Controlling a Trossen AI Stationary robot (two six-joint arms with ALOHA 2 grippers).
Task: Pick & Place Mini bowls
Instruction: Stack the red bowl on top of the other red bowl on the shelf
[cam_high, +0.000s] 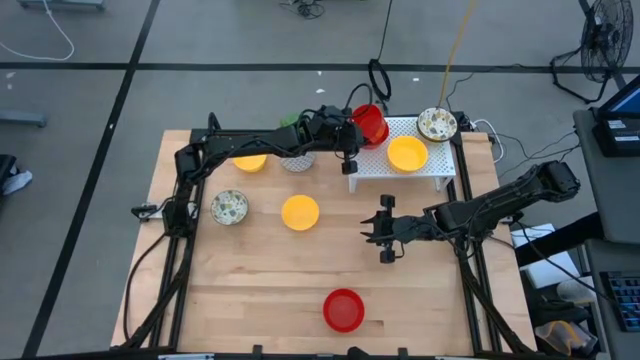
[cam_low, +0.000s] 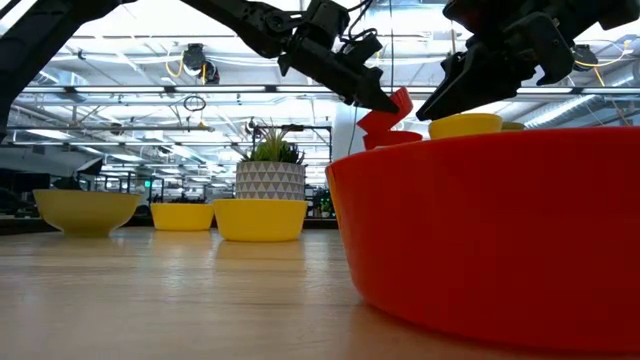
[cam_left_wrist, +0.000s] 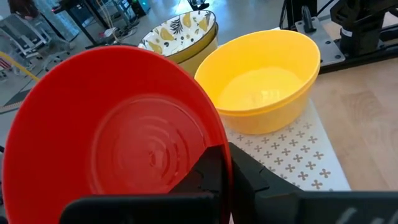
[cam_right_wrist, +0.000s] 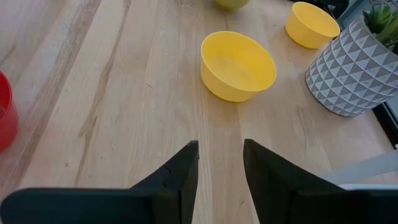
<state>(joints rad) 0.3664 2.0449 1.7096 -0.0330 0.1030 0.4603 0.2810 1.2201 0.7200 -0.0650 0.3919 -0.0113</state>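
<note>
pinching a tilted red bowl (cam_high: 371, 123) above the white rack (cam_high: 400, 172), left gripper (cam_high: 352, 133); right gripper (cam_high: 384, 232) spread, empty, over wooden table (cam_high: 260, 280); grey floor (cam_high: 90, 100) surrounds.

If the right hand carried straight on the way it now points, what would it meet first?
Probably the yellow bowl standing alone on the table ahead of the open right hand; bare wood lies between them. Depth is uncertain.

The setting was a robotics laboratory or industrial test hall: a wooden workbench (cam_high: 260, 290) stood on a grey concrete floor (cam_high: 90, 120) marked with dark lines, with loose cables (cam_high: 40, 40), a floor fan (cam_high: 608, 40), and ceiling trusses (cam_low: 130, 95) beyond.
</note>
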